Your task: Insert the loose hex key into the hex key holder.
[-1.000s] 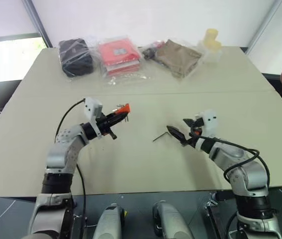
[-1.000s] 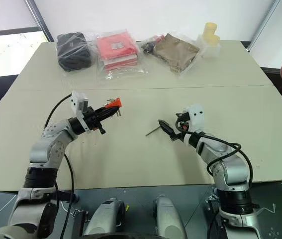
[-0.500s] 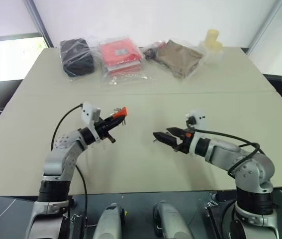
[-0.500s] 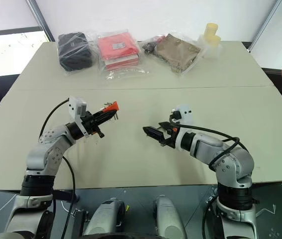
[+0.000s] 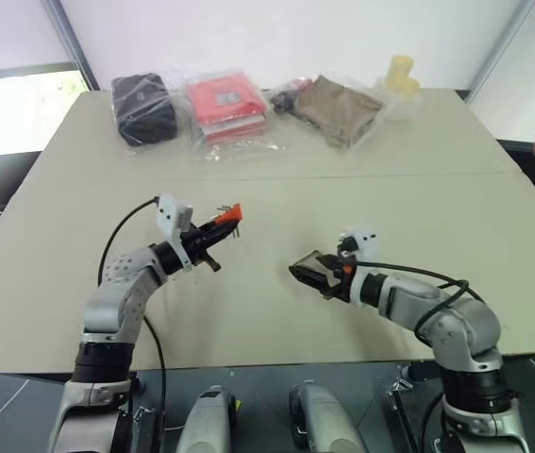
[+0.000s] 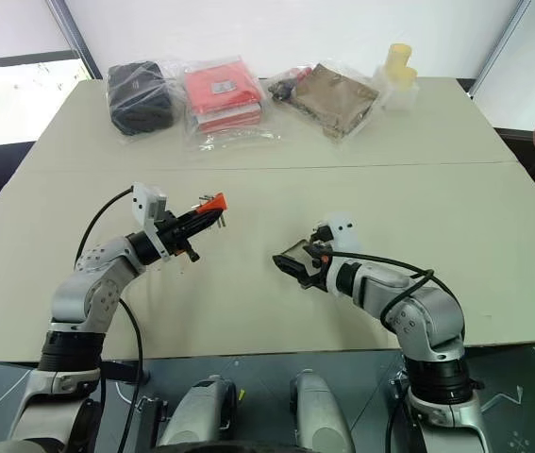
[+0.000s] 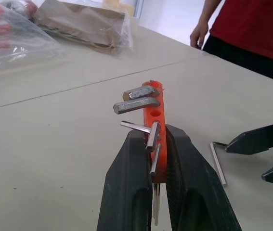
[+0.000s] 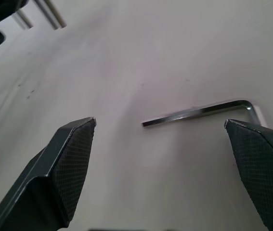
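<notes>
While right hand (image 8: 167, 178) straddles loose hex key (image 8: 199, 112), untouched.

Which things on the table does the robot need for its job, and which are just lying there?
Needed:
- hex key, flat on the table
- orange holder, in the left gripper

Just lying there, along the far edge:
- black bag
- red packet
- brown packet
- yellow cups

Far table (image 5: 456, 198) edge: black pouch (image 5: 142, 107), red packet (image 5: 225, 102), brown bundle (image 5: 341, 108), possibly yellow cups (image 5: 399, 72).
</notes>
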Motion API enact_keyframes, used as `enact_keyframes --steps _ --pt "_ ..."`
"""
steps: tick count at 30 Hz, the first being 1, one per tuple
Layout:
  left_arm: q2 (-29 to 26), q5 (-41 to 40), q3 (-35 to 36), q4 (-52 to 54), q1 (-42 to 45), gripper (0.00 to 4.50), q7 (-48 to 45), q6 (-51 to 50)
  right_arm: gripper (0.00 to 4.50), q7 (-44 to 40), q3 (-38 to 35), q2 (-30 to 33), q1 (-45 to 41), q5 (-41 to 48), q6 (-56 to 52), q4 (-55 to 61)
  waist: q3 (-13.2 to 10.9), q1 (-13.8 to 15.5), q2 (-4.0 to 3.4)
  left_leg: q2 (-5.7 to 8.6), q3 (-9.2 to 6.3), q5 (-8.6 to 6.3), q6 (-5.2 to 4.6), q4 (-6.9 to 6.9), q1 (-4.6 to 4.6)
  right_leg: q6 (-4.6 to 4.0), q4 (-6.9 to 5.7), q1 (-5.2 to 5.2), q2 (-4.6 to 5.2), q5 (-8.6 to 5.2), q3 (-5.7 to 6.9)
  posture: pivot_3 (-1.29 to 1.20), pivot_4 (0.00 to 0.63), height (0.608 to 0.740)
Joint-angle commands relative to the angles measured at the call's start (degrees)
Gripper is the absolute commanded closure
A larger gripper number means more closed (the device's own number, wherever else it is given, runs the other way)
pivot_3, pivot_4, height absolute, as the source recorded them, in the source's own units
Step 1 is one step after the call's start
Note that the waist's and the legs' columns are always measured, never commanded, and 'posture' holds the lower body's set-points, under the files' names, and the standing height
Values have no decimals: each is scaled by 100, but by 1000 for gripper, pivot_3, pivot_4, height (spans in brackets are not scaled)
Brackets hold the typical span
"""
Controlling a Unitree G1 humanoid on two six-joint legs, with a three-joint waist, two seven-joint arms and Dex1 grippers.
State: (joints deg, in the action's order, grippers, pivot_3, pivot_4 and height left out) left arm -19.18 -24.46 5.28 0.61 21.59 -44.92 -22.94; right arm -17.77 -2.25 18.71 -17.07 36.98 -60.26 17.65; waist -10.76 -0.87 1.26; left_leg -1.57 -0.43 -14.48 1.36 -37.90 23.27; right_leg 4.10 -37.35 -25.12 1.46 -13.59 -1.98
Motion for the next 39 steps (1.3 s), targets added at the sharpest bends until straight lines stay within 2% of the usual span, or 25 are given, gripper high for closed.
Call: enact_keyframes --steps 1,8,12,24,27,32,35,39 --pt "-3 -83 -16 177 130 4500 35 84 51 31 110 -76 -201 -304 350 -300 0 -3 0 0 0 0 0 0 0 0 1 0 0 0 0 0 150 740" --pt "25 -81 -68 238 138 4500 123 44 51 -108 393 29 -647 -927 861 -1146 1 -8 1 0 -1 0 0 0 -16 0 11 22 0 0 3 0 150 740" --pt "56 -96 -116 347 134 4500 226 -26 51 -352 822 153 -1105 -1350 1008 -1810 1 -5 1 -1 -4 0 0 0 -32 0 18 42 0 0 7 0 150 740" --pt "98 -163 -165 681 213 4500 530 -328 51 -1122 1606 16 -2301 -2084 968 -3175 5 -45 5 -3 1 -4 -6 16 -81 -1 25 77 -1 -1 4 0 150 740" --pt "144 -192 -220 858 280 4500 703 -489 51 -1287 2060 -7 -2710 -2607 1237 -3816 6 -75 6 -3 2 -4 -6 17 -83 -1 25 78 -1 -1 3 0 150 740" --pt "225 -195 -282 954 326 4500 873 -590 51 -1445 2277 -180 -3101 -3023 1409 -4604 23 -142 17 -3 2 -4 -6 21 -87 -1 25 82 -1 -1 2 0 150 740" --pt "283 -179 -304 946 305 4500 931 -548 823 -1583 2271 -313 -3243 -3149 1517 -4958 41 -164 25 -3 2 -4 -6 25 -90 -1 26 83 0 -1 2 0 150 740" --pt "332 -155 -309 896 246 4500 957 -444 2925 -1719 2216 -422 -3314 -3267 1545 -5301 53 -168 27 -3 5 -4 -6 38 -97 -2 26 83 0 -2 -1 0 150 740"
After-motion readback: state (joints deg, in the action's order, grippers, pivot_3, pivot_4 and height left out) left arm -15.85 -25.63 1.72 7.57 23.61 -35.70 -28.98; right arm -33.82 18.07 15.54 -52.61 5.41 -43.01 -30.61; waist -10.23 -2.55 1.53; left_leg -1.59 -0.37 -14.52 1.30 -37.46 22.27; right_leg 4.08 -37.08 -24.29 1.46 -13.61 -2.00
